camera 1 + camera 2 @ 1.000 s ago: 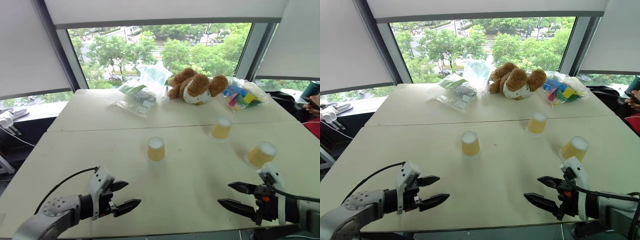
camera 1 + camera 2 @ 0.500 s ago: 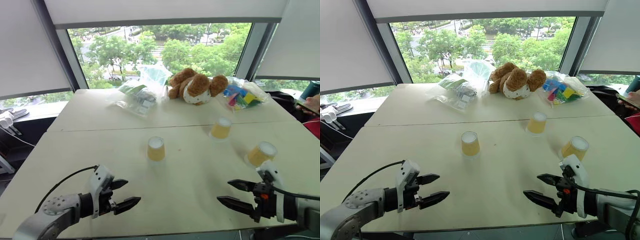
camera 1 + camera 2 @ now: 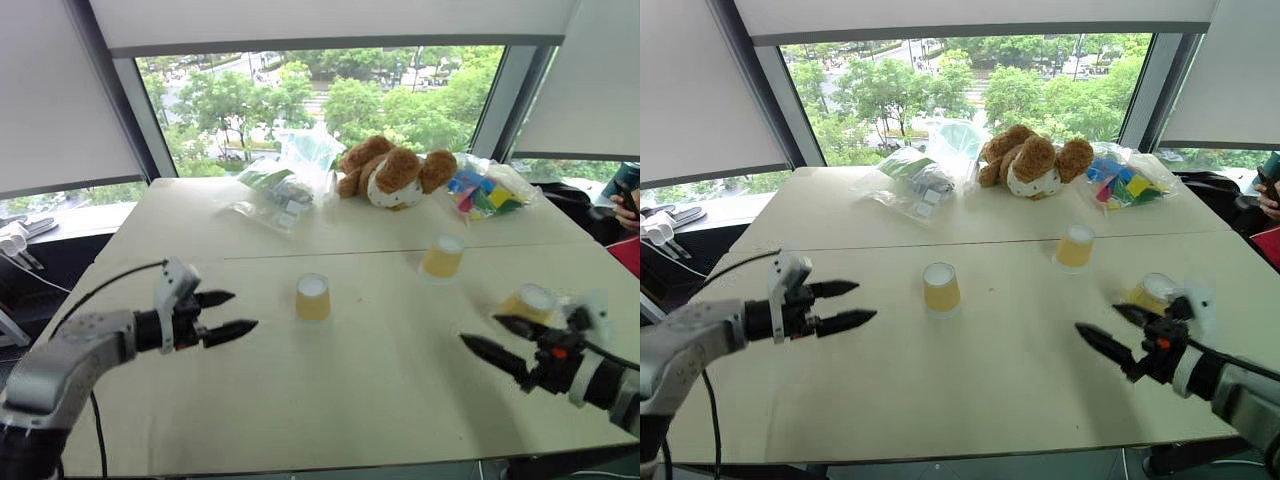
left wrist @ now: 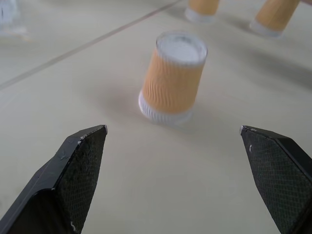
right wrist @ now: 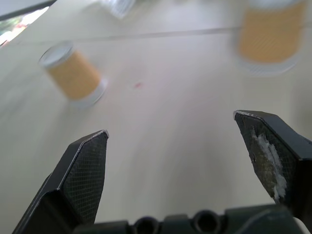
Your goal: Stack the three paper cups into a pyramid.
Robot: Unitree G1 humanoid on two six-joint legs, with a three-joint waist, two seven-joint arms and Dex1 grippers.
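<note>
On table [image 3: 380, 390]: three paper cups [image 3: 313, 297] inverted, apart; both end effectors [image 3: 226, 313] wide open, empty.

The left gripper [image 4: 173, 141] has its two black fingers [image 4: 80, 156] spread wide apart, with nothing between them. Beyond the fingers, a paper cup [image 4: 171, 78] stands upside down on the pale table [image 4: 146, 195], its white base up and its rim on the tabletop. Well behind this cup stand two more cups [image 4: 202, 9], near each other, cut off by the frame edge. A thin seam [image 4: 73, 51] crosses the table behind the near cup.
</note>
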